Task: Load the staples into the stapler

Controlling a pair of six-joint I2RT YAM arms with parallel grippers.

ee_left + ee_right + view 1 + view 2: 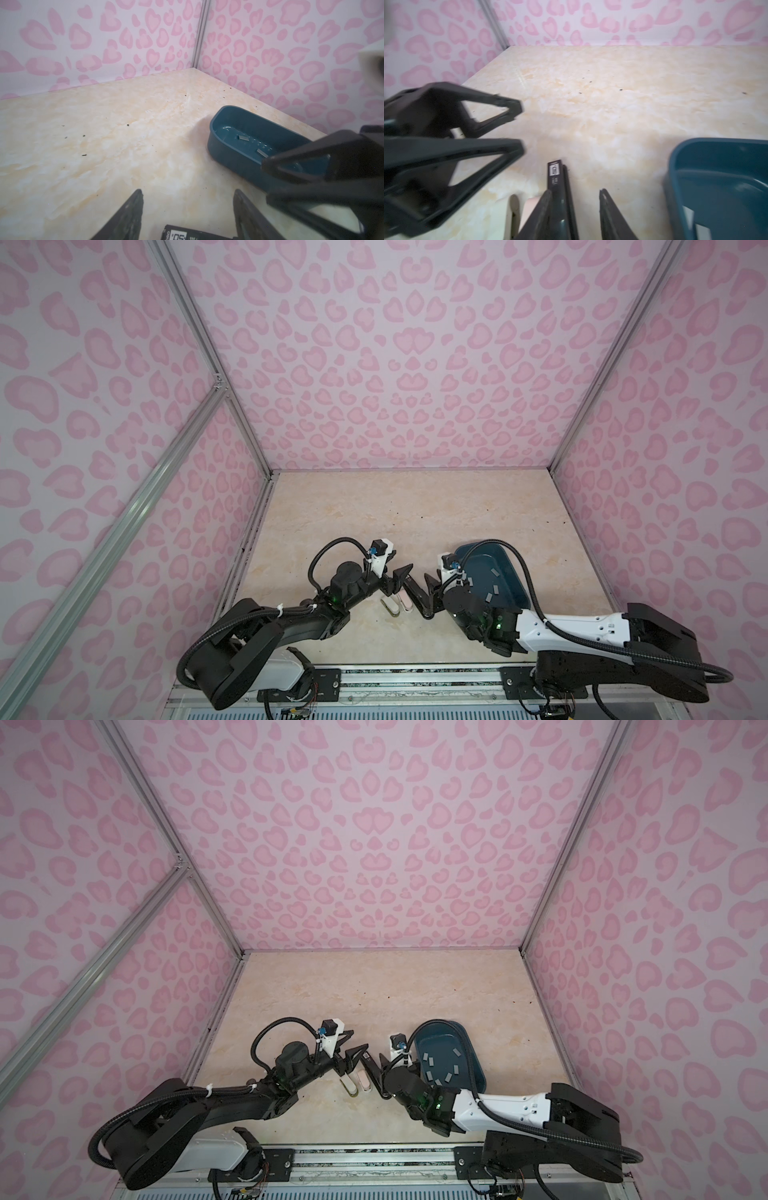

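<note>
A long black stapler (417, 597) with a white label lies near the table's front middle, between the two grippers. My right gripper (575, 193) is open above it. The stapler (556, 187) rests on the table below, touching neither finger. My left gripper (188, 192) is also open, its fingers wide apart, with the stapler's labelled end (180, 233) low between them. In both top views the two grippers (405, 572) (429, 580) nearly meet tip to tip. The staples (494, 572) (242, 137), small grey strips, lie scattered in the blue tray (482, 542).
A small white stapler (390, 608) and a small pink one (405, 601) lie side by side just left of the black one, under the left wrist. The blue tray (675, 166) sits close on the right of the right gripper. Pink-patterned walls enclose the marble table.
</note>
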